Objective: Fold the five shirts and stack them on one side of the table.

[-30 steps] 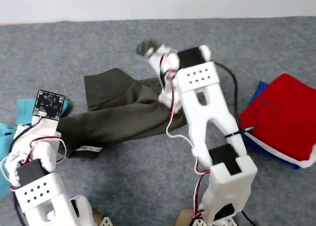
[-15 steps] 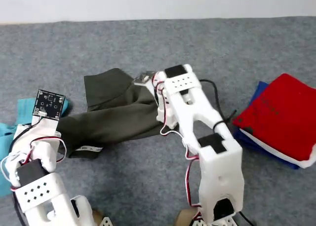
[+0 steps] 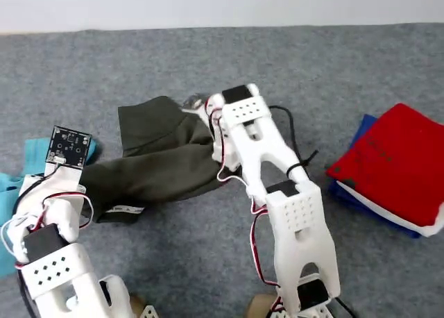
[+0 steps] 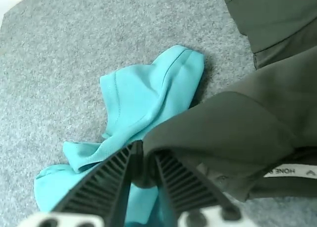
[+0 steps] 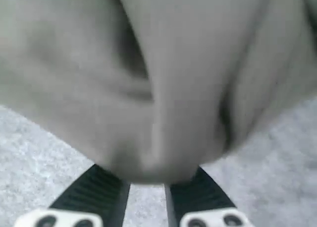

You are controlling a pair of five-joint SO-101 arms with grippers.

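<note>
Your left gripper (image 4: 143, 148) has its fingers nearly together, pinching the hem edge of the olive shirt (image 3: 159, 158) where it lies over the crumpled teal shirt (image 4: 143, 98). The olive shirt is spread loosely across the middle of the grey table (image 3: 312, 68), half bunched, with one sleeve lying flat on the far side. Your right gripper (image 3: 198, 104) is down on that shirt's right end. In the right wrist view its fingers (image 5: 99, 190) sit close together with a thick fold of olive cloth bunched between and over them (the very tips are hidden under the fold). At the table's right side, a folded red shirt (image 3: 402, 158) rests on a blue shirt (image 3: 364, 127), well apart from both grippers.
</note>
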